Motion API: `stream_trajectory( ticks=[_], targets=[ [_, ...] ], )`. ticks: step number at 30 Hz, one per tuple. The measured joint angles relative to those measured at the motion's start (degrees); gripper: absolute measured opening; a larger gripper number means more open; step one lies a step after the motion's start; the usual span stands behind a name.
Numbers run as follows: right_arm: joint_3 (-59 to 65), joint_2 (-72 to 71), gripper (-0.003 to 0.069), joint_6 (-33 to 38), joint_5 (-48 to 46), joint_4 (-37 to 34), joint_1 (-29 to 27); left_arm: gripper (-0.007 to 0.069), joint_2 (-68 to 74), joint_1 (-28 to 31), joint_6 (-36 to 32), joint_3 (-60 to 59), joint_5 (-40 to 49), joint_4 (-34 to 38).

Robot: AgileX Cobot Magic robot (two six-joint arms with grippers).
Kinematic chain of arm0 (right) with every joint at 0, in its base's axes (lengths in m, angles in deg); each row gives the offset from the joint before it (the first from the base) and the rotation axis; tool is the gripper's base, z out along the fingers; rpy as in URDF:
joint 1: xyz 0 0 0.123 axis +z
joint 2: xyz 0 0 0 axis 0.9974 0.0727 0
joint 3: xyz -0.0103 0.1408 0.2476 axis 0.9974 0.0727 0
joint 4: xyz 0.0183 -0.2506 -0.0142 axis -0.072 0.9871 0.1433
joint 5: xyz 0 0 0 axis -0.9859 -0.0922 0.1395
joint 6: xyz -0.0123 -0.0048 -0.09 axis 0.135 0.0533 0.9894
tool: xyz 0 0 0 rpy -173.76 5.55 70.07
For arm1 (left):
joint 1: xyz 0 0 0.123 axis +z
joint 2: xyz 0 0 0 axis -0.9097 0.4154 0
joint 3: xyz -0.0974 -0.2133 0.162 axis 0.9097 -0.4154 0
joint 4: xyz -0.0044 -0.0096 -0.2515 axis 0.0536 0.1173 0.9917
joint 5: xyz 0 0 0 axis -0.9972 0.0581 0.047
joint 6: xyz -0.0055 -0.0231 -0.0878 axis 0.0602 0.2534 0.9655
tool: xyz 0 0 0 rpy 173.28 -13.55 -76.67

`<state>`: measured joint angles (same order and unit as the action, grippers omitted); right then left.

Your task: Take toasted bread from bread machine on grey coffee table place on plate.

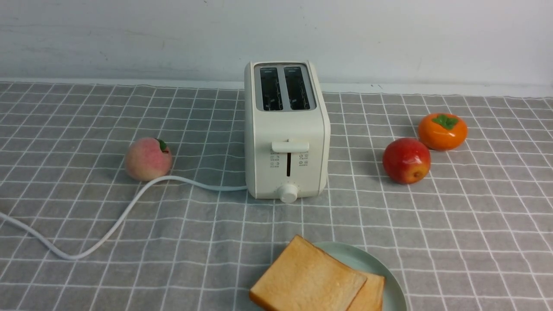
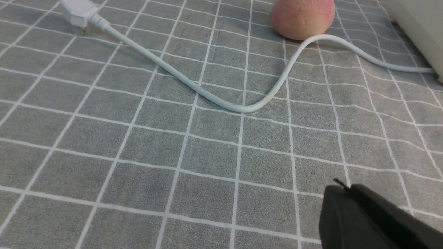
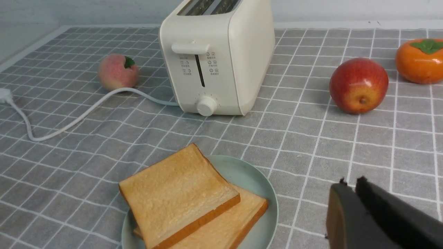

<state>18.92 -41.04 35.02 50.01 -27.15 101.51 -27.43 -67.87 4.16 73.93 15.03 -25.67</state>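
Toasted bread: two slices stacked on the plate at the table's near edge. We judge them light, stiff, crumbly; we'd pinch a crust edge. Left jaws closed; right nearly closed, empty.

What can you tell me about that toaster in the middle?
The toaster is cream-white with rounded corners, seemingly smooth plastic. It stands upright on the grey checked cloth, beyond the plate. Both top slots look empty. Its front has a lever at the top of a vertical slit, small printed icons and a round knob. A white cord leaves its base, curving past the peach.
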Motion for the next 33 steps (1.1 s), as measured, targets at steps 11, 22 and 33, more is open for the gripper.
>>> stream_trajectory(
  ticks=[11,22,33],
  targets=[
    [0.0,-6.2,0.0061,0.0,-1.2,-0.2,-5.4,-0.0001,0.0,0.0,0.0,0.0,-0.6,0.0],
    [0.0,-9.2,0.0073,0.0,-1.5,-0.2,-17.2,0.0009,0.0,0.3,0.0,0.0,-0.7,0.0],
    [0.0,-9.2,0.0086,0.0,-1.5,-0.2,-18.8,0.002,0.0,0.3,0.0,0.0,-0.7,0.0]
  ],
)
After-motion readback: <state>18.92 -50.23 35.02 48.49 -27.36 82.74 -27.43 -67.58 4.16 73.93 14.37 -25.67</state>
